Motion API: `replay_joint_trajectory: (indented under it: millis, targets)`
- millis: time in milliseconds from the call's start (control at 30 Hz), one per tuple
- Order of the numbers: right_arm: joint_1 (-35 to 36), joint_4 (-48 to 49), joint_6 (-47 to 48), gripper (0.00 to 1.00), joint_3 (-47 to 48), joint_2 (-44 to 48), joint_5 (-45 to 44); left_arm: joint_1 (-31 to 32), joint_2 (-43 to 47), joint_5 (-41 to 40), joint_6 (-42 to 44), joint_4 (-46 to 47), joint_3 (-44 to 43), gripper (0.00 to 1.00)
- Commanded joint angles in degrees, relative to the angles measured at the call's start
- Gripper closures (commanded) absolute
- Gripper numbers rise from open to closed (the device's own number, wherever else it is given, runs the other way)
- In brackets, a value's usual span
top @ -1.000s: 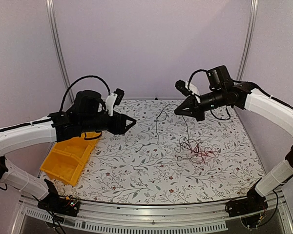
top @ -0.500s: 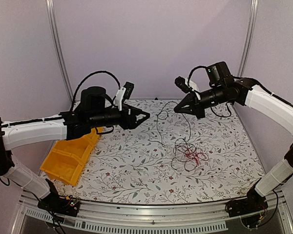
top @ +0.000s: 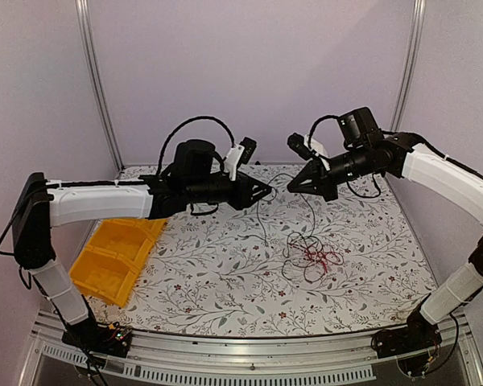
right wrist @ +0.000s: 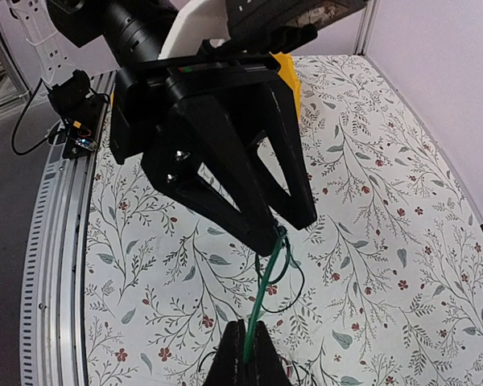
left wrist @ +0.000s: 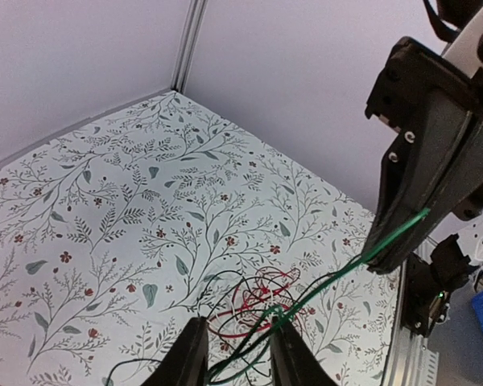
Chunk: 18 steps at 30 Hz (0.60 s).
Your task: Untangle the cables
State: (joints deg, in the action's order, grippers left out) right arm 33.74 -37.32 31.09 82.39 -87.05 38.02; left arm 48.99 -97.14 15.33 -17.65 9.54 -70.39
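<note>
The cables (top: 310, 256) lie as a loose tangle of thin black and red wires on the floral table, right of centre; the tangle also shows in the left wrist view (left wrist: 258, 301). My right gripper (top: 294, 183) hovers above the table and is shut on a thin green cable (right wrist: 264, 297); its jaws (right wrist: 245, 326) pinch it. The green cable (left wrist: 338, 273) runs in a slack arc to my left gripper (top: 266, 191), close beside the right one. The left gripper (left wrist: 235, 330) is open, with the green cable passing between its fingers, nearer the right one. Thin black wire hangs below both grippers.
A yellow bin (top: 113, 257) sits at the table's left edge, under the left arm. White walls with metal posts close the back and sides. The metal rail (top: 249, 358) runs along the near edge.
My left arm has swung right and forward until its gripper is next to the right gripper. The tangle has drawn together a little. The right gripper has barely moved.
</note>
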Motion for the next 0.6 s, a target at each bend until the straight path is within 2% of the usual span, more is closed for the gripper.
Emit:
replay_joint_trajectory:
  millis: [0,300,433,500,567]
  targets:
    - [0.2,0.3,-0.6,1.0,-0.9,1.8,-0.6,0.5,-2.4,0.4,1.2,0.0,-2.5,0.74]
    - [0.2,1.3,-0.9,1.0,-1.7,1.6,-1.0,0.6,-3.5,1.2,1.5,0.0,-2.1,0.73]
    - [0.2,1.6,-1.3,1.0,-1.4,1.3,-1.3,0.6,-4.5,1.8,1.7,0.0,-2.4,0.64]
    - [0.2,1.7,-1.4,1.0,-1.4,1.1,-1.5,0.6,-4.7,1.7,1.8,0.0,-2.5,0.67]
    - [0.2,1.8,-1.5,1.0,-1.4,1.0,-1.6,0.6,-4.9,1.5,2.1,-0.1,-2.5,0.75]
